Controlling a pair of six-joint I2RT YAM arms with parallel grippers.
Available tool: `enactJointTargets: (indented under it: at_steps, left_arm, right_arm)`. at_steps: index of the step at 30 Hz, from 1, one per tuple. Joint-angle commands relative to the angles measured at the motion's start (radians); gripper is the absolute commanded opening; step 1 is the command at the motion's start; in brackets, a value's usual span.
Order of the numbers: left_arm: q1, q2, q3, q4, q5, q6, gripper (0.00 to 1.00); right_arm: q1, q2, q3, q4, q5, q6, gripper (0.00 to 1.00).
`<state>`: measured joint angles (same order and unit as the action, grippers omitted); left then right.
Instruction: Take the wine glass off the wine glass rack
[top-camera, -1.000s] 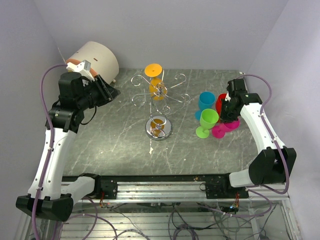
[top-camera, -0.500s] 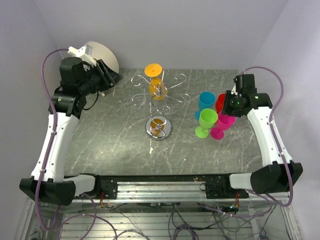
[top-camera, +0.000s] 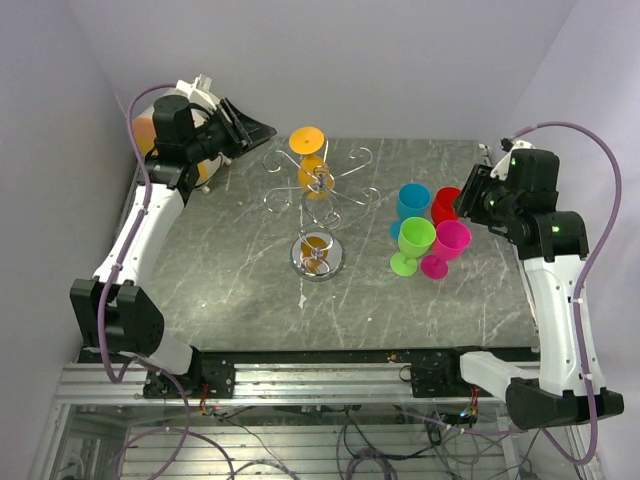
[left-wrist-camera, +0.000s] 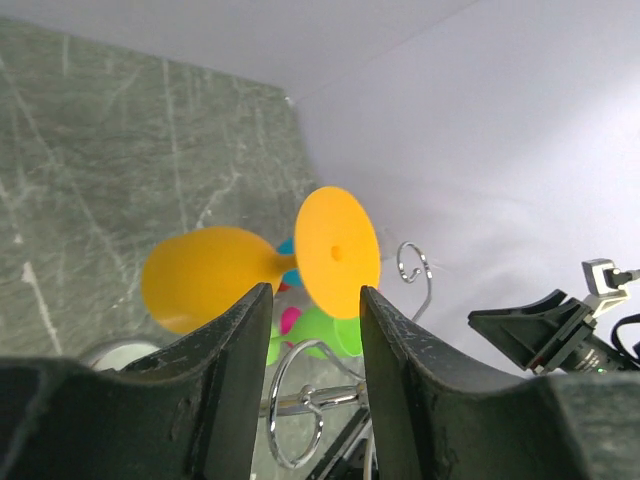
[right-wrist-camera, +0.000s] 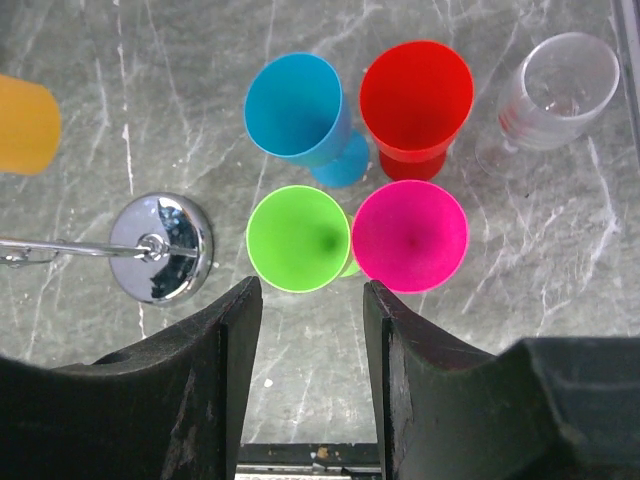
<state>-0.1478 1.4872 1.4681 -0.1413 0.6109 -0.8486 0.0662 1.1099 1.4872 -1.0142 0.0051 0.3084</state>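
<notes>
An orange wine glass (top-camera: 307, 155) hangs upside down on the silver wire rack (top-camera: 335, 195), foot up at the rack's far side. The rack's chrome base (top-camera: 317, 257) stands mid-table. My left gripper (top-camera: 262, 128) is open and empty, raised just left of the glass's foot and apart from it. In the left wrist view the orange glass (left-wrist-camera: 337, 252) lies ahead of the open gripper (left-wrist-camera: 315, 300), above a curled rack hook (left-wrist-camera: 290, 405). My right gripper (top-camera: 470, 197) is open and empty, high above the coloured glasses, as the right wrist view (right-wrist-camera: 312, 290) shows.
Blue (right-wrist-camera: 293, 105), red (right-wrist-camera: 416, 95), green (right-wrist-camera: 298, 238) and pink (right-wrist-camera: 410, 235) glasses stand upright in a cluster right of the rack. A clear glass (right-wrist-camera: 560, 90) stands beside them. A beige round container (top-camera: 148, 128) sits back left behind my left arm. Walls close the back and sides.
My left arm has risen and swung right, bringing its gripper up beside the orange glass's foot. My right arm has lifted up and away from the pink glass, which now stands upright.
</notes>
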Motion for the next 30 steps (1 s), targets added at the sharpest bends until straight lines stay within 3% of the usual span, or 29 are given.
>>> enactJointTargets:
  at_steps: [1,17,30]
  left_arm:
    - [-0.001,0.025,0.031,0.159,0.093,-0.091,0.50]
    - [-0.044,0.219,0.244,-0.058,0.147,0.031,0.47]
    - [-0.071,0.264,0.255,-0.031,0.191,0.020,0.44]
  right_arm:
    - [-0.007,-0.019,0.038,0.025,-0.023,0.009,0.45]
    - [-0.006,-0.034,0.016,0.057,-0.052,0.007,0.44]
    - [-0.008,-0.031,0.001,0.064,-0.059,0.005,0.44]
